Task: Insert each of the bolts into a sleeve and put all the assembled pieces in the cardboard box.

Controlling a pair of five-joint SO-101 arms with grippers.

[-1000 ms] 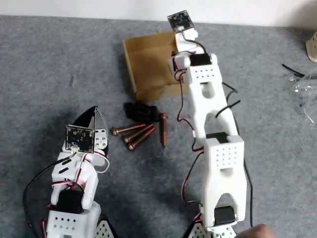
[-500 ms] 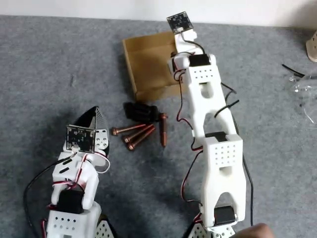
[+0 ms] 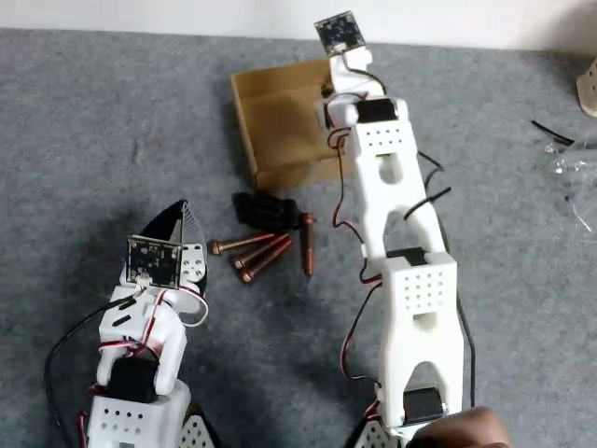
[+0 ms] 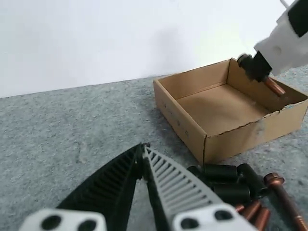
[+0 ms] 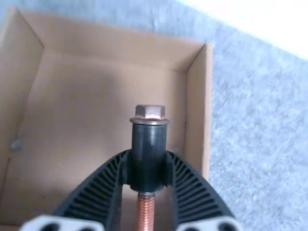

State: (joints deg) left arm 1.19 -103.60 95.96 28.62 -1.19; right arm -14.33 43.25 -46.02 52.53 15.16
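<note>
The grey surface point(image 3: 75, 140) is carrying everything. The right arm point(image 3: 401, 215) is stretching far across it to the cardboard box point(image 3: 280, 121), which is sitting open-topped at the far side. The left arm point(image 3: 140, 364) is sitting drawn back near the front edge.

The right pincer point(image 5: 147, 162) is hanging over the box's interior, close to the side wall nearest its own arm. It is clamping an assembled piece point(image 5: 149, 139): a black sleeve with a copper bolt through it. The hex head is showing at one end and the shank is sticking out at the other. From the left wrist view, the piece point(image 4: 262, 72) is hovering at about rim height.

The left pincer point(image 4: 143, 150) is pointing toward the box from well apart, its fingers meeting tip to tip and gripping nothing.

A cluster of loose black sleeves point(image 3: 266, 210) is lying just in front of the box's near wall. Four loose copper bolts point(image 3: 263, 254) are lying just beside the sleeves on the near side. Three are lying close together, and the fourth is lying slightly apart, toward the right arm.
</note>
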